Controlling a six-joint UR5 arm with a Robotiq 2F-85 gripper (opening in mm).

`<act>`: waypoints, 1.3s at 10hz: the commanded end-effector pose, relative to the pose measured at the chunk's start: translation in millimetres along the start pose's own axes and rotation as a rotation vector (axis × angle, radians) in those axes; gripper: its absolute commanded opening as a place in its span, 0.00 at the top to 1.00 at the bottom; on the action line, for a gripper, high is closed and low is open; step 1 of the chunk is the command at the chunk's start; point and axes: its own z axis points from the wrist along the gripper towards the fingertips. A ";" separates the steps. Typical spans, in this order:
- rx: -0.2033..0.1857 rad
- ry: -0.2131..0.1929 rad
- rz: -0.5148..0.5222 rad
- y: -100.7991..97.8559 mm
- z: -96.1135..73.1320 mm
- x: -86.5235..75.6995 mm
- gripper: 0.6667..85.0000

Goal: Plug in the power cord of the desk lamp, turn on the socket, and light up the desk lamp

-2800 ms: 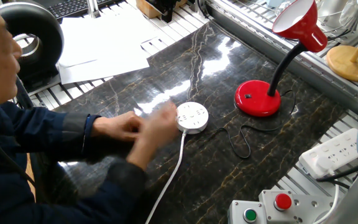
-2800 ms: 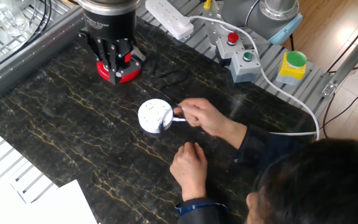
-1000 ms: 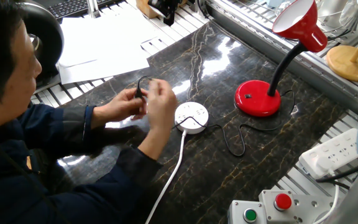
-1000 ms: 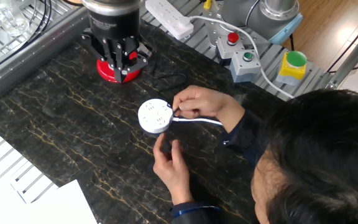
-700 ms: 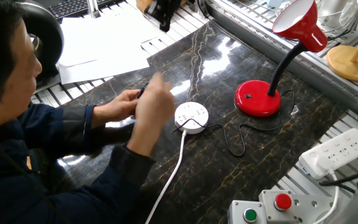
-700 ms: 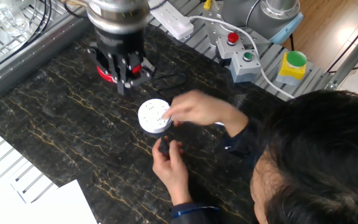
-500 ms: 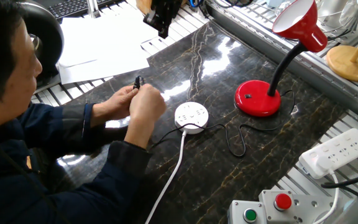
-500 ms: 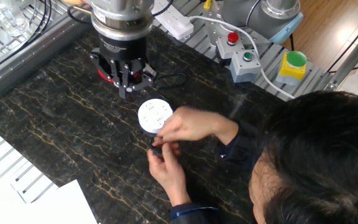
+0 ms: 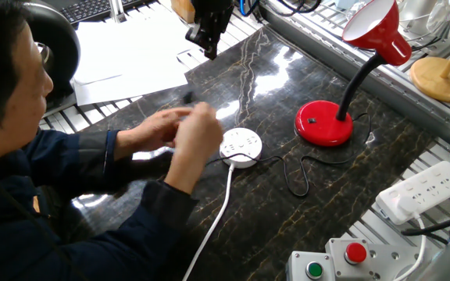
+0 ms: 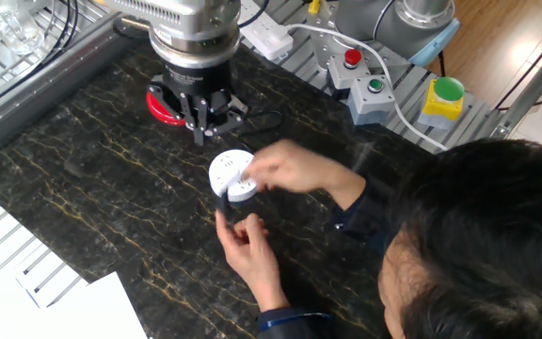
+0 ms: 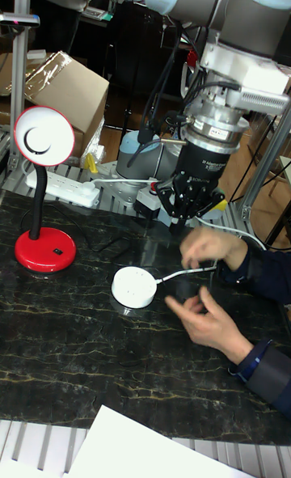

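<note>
Above the black marble tabletop [image 10: 83,179], the gripper [image 10: 204,129] has been lowered a little; fingers drawn together, nothing held. Just beside the socket, a person's hands [image 10: 280,174] are seen working, blurred; the power cord [image 9: 295,176] lies looped between lamp base and socket, plug hidden. Plugging judged not yet begun by the arm. Rectangular power strip [image 9: 424,191], button box [image 9: 342,261] and papers [image 9: 123,55] noted at the edges

Bright glare, hands perhaps motion-blurred.
</note>
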 end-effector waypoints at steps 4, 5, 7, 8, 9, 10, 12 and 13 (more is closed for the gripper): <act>-0.019 0.046 -0.075 -8.6 56.0 -13.1 0.42; -0.036 0.042 -0.070 -5.6 57.7 -13.2 0.39; -0.059 0.028 -0.030 7.5 62.7 -20.9 0.38; -0.044 0.026 -0.026 9.6 66.1 -23.2 0.38; -0.044 0.023 -0.011 16.0 70.6 -25.8 0.38; -0.045 0.015 0.010 23.7 76.5 -30.0 0.39; -0.030 0.010 0.006 19.8 84.6 -31.4 0.43; -0.032 0.003 0.001 18.6 88.8 -31.3 0.43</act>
